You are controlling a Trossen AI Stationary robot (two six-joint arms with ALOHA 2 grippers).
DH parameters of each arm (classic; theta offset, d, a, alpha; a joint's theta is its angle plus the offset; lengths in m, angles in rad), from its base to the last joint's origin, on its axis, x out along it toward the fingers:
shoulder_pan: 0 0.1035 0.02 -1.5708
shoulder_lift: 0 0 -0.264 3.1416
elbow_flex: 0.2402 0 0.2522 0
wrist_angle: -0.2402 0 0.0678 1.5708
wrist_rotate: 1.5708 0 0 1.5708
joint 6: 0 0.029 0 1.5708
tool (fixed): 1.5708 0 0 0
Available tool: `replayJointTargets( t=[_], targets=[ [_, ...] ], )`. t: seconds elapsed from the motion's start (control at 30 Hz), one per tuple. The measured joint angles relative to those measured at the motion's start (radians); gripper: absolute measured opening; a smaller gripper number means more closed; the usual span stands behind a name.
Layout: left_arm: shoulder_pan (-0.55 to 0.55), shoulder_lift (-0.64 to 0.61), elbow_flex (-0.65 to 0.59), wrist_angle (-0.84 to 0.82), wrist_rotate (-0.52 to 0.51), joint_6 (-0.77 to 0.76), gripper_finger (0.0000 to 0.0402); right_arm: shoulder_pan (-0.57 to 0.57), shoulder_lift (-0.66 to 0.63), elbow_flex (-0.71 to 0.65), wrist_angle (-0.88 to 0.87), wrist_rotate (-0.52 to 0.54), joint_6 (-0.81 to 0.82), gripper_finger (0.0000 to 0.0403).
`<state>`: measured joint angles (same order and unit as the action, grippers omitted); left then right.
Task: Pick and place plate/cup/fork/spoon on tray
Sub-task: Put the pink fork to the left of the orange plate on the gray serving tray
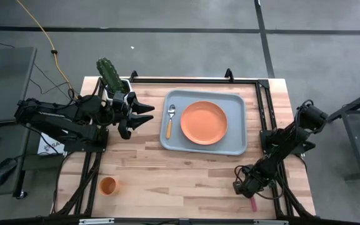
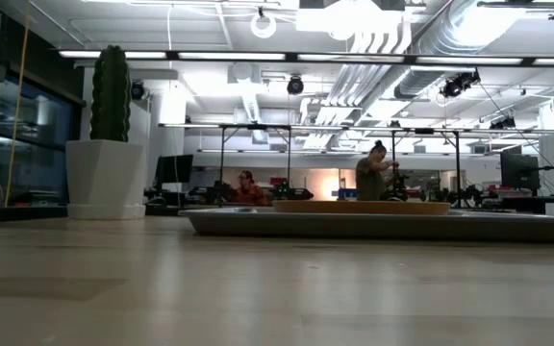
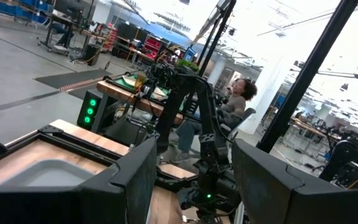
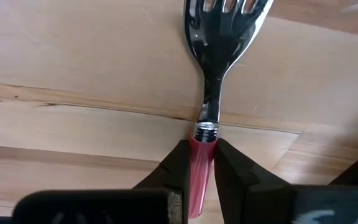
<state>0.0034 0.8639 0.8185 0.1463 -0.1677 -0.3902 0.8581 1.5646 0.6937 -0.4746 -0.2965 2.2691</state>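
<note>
One plate (image 1: 204,122), one spoon (image 1: 170,120), one cup (image 1: 107,185), one fork (image 4: 211,93) and one tray (image 1: 237,142) show: plate and spoon lie on the tray at upper centre of the high view, the cup stands alone at lower left on the table (image 1: 180,172). The right gripper (image 4: 199,160), at lower right of the high view, is clamped on the fork's pink handle, with the tines pointing straight away from the fingers and their tips cut off in the right wrist view; from above only a pink end shows. The left gripper (image 1: 144,114) hangs spread apart beside the cactus pot (image 1: 119,90) at upper left.

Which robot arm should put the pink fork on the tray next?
The right one. Its gripper has its jaws shut on the pink-handled metal fork at the table's near right edge. The left gripper waits open beside the grey-blue rectangular tray.
</note>
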Motion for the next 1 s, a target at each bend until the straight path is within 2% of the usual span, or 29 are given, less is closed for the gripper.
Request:
replayJointTargets(
  t=[0.6,0.83,1.0],
  targets=[
    [0.019,0.000,0.000,0.000,0.000,0.000,0.0193,0.000,0.003,0.133,-0.065,0.082,-0.259,0.0037],
    [0.019,0.000,0.000,0.001,0.000,0.000,0.0193,-0.017,0.001,0.223,-0.062,0.125,-0.513,0.0036],
    [0.019,0.000,0.000,0.001,0.000,0.000,0.0193,-0.085,0.001,0.297,-0.060,0.125,-0.747,0.0036]
  ],
)
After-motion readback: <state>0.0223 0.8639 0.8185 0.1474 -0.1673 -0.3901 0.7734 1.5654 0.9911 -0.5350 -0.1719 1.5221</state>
